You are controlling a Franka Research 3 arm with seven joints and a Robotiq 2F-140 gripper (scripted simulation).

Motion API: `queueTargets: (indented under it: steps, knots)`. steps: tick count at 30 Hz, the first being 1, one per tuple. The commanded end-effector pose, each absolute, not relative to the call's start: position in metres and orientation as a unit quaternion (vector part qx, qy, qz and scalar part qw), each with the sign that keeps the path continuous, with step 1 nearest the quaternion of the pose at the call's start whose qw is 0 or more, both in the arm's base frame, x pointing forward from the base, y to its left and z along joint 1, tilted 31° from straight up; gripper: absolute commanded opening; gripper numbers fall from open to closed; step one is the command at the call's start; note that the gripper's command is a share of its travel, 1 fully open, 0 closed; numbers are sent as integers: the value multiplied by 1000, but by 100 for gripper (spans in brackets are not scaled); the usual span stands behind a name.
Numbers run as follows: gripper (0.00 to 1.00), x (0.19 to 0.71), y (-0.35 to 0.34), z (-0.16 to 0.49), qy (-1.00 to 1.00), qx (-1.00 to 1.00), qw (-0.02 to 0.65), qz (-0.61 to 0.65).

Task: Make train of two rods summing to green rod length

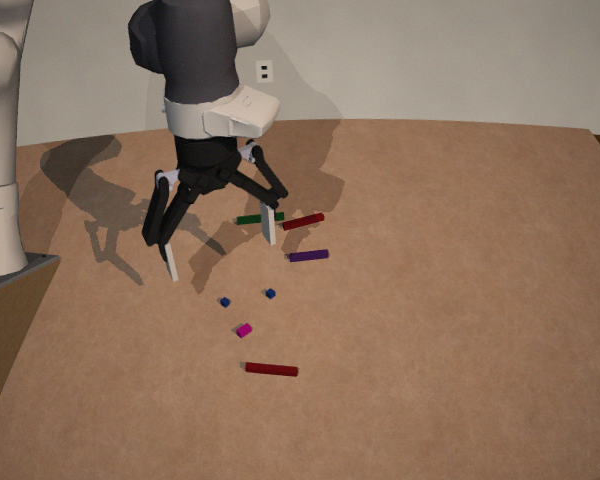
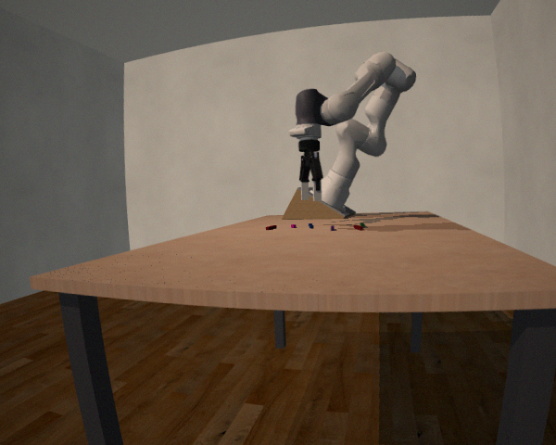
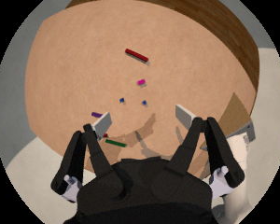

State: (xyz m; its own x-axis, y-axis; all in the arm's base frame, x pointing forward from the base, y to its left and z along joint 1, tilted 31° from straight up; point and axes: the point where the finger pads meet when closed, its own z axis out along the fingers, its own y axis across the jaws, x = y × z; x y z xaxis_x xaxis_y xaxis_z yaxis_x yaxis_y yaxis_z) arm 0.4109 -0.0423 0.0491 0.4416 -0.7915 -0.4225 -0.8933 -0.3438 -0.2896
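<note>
My gripper [image 1: 222,260] [image 2: 311,194] [image 3: 142,114] is open and empty, high above the table. A green rod [image 1: 246,219] [image 2: 362,224] [image 3: 116,143] lies at the back, partly behind a finger in the top view. One red rod [image 1: 303,221] [image 2: 358,227] lies close to its right end, at a slight angle. A purple rod [image 1: 309,255] [image 3: 96,115] lies in front of that red rod. Two blue rods [image 1: 225,302] [image 1: 270,293] lie apart, nearer the camera. A magenta rod [image 1: 244,330] [image 3: 141,82] lies in front of them. Another red rod [image 1: 271,369] [image 3: 136,55] lies nearest the camera.
The robot's base stands on a wooden wedge [image 1: 18,315] [image 2: 307,209] at the left in the top view. A wall [image 1: 419,62] stands behind the table [image 1: 445,310]. The arm's shadow falls over the back left of the table.
</note>
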Motion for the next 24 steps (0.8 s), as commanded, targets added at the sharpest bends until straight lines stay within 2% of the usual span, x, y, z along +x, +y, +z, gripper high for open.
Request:
queueTargets:
  steps: [1, 21, 22, 24]
  knots:
    - [100, 409, -44, 48, 448, -852, 258, 83]
    - [100, 406, -48, 47, 349, -897, 266, 53]
    - [15, 406, -48, 47, 349, -897, 266, 53]
    - [15, 406, -48, 47, 349, -897, 266, 53]
